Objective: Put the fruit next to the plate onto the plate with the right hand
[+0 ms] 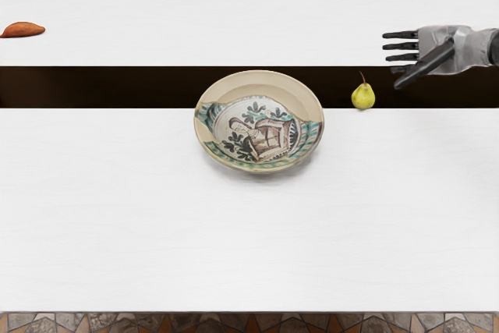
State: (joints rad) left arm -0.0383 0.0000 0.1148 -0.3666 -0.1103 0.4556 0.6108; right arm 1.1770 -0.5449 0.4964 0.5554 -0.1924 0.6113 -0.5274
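Note:
A small yellow-green pear stands upright at the far edge of the near white table, just right of the plate. The cream plate carries a green and brown painted pattern and holds nothing. My right hand comes in from the right edge, up and to the right of the pear, apart from it. Its dark fingers are spread and point left, with nothing in them. The left arm does not show.
A dark gap runs between the near table and a second white table behind it. An orange-brown sweet potato lies at the far left of the back table. Patterned floor shows along the bottom edge.

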